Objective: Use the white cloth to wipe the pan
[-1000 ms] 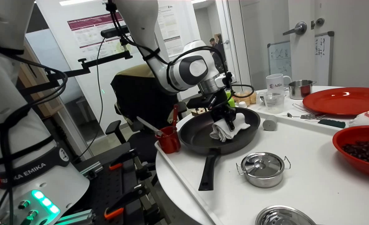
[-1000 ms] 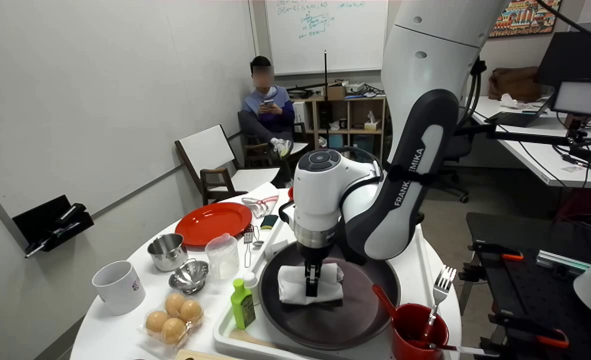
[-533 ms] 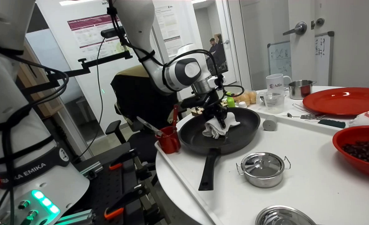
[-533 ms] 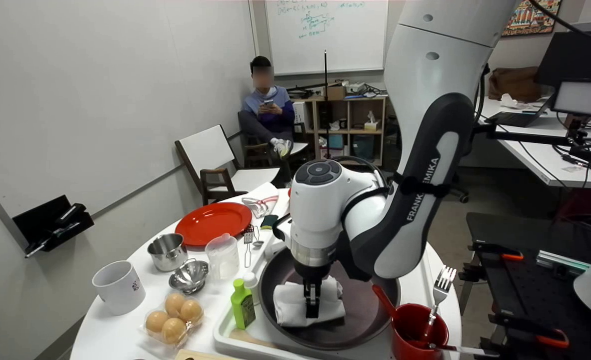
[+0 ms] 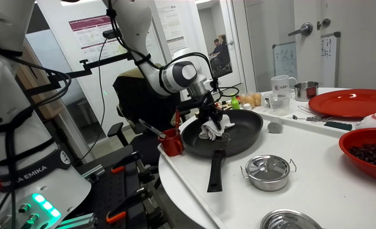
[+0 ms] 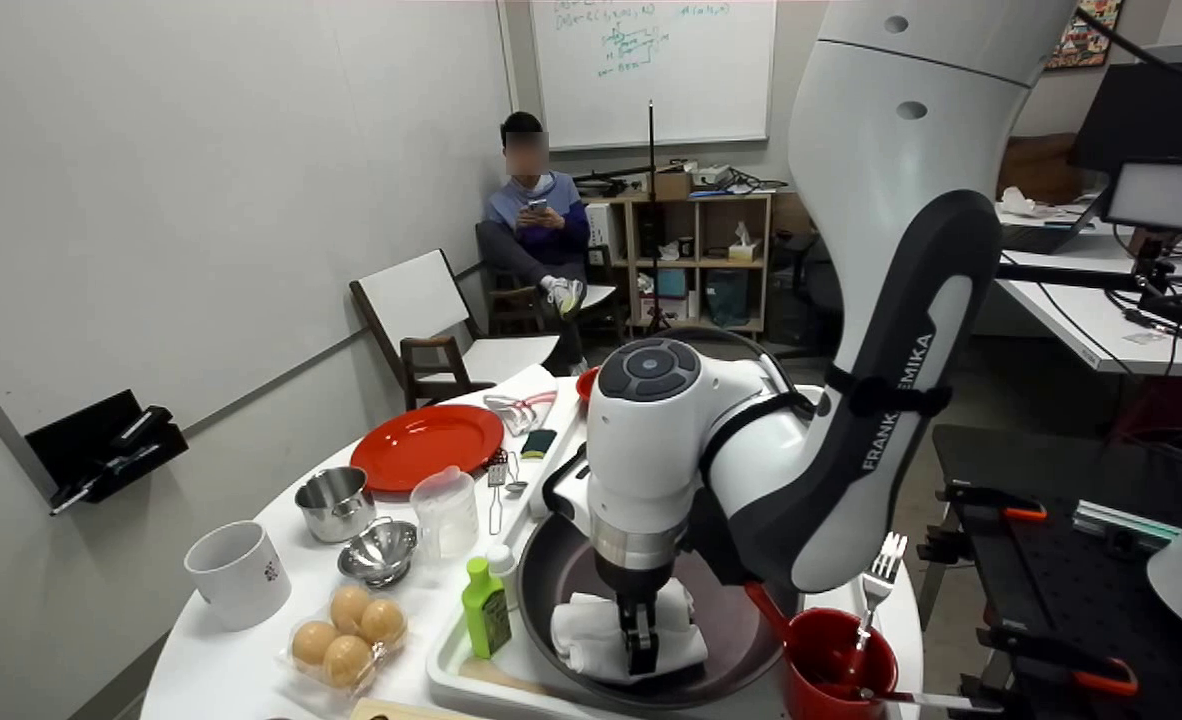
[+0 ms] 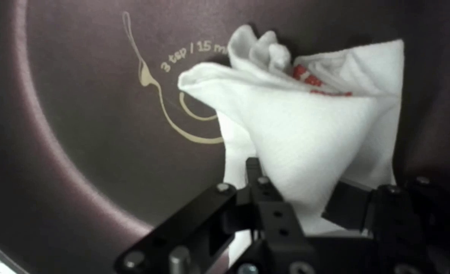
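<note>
The pan (image 5: 243,135), black and round with its long handle (image 5: 215,175), rests on the tray on the table. Inside it, the folded white cloth (image 6: 586,640) lies against the pan floor, toward the side near the red cup. My gripper (image 6: 641,650) points down into the pan, shut on the cloth. In the wrist view, part of the white cloth (image 7: 305,129) bulges up between the jaws, a finger (image 7: 253,171) pressing along one side; red marks show in its folds. Beside it, a printed swirl shows on the pan (image 7: 95,114) floor.
A red cup (image 5: 172,143) with utensils stands close to the pan's rim. A lidded steel pot (image 5: 267,175) sits near the handle. A green bottle (image 6: 486,610) and a white-capped one (image 6: 502,565) stand beside the pan; wrapped eggs (image 6: 351,635) lie farther out.
My gripper and the cloth have slid across the pan toward the red cup's side, leftward in an exterior view. The pan's handle has swung slightly; the printed swirl has come into sight.
</note>
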You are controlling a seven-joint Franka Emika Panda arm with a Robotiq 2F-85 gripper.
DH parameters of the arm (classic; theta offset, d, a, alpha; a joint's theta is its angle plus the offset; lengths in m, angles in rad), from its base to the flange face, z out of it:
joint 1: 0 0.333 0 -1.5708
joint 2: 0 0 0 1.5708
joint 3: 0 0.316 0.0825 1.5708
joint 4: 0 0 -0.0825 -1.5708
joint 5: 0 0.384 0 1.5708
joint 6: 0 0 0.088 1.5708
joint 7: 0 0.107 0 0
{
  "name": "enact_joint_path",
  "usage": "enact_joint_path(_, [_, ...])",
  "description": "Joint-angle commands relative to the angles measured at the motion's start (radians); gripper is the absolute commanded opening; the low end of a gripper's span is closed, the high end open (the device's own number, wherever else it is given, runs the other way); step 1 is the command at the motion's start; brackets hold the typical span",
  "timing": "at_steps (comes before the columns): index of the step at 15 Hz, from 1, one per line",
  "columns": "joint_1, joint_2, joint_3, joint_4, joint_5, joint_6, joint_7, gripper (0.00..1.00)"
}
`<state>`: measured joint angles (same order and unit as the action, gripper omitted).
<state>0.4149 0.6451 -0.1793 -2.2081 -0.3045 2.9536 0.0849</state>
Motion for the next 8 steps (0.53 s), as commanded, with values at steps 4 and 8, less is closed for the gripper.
enact_joint_path(4, [-0.013,0.000,-0.051,-0.026,-0.012,0.010,0.007,0.08])
enact_joint_path(8, [-0.030,-0.003,-0.083,-0.027,-0.008,0.012,0.013,0.08])
